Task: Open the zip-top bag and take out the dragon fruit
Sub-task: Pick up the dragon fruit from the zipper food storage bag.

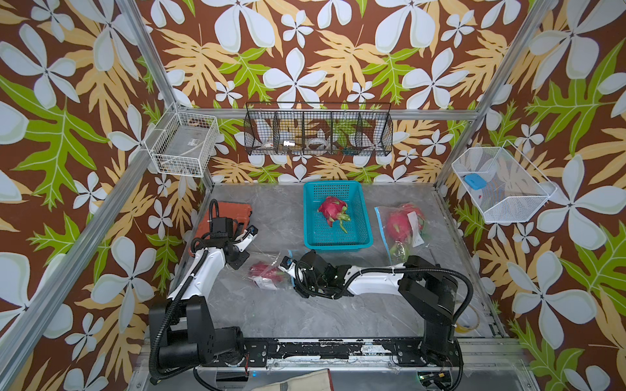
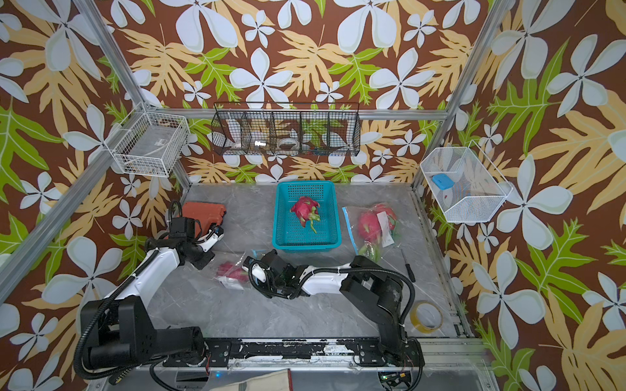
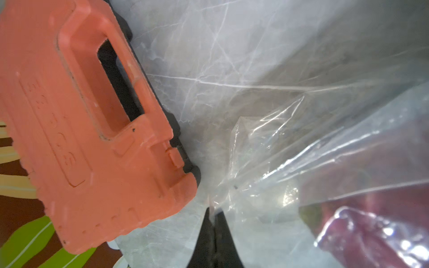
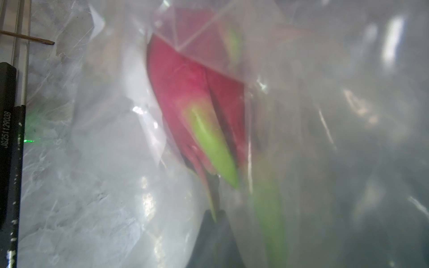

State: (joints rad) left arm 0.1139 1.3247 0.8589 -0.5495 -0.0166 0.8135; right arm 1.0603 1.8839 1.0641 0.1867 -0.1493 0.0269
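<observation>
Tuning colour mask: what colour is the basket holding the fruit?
Teal basket, clearest in a top view.

A dragon fruit lies in the basket.

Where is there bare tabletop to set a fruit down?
Bare grey marble tabletop lies along the black front rail, and between the orange plastic case and teal plastic basket. Crowded: the middle, around the clear zip-top bag.

On the right wrist camera I read "JG251129038", pale characters running lengthwise along a black bar. The orange case carries embossed lettering I cannot make out. The white label near the table's right edge is illegible.
</observation>
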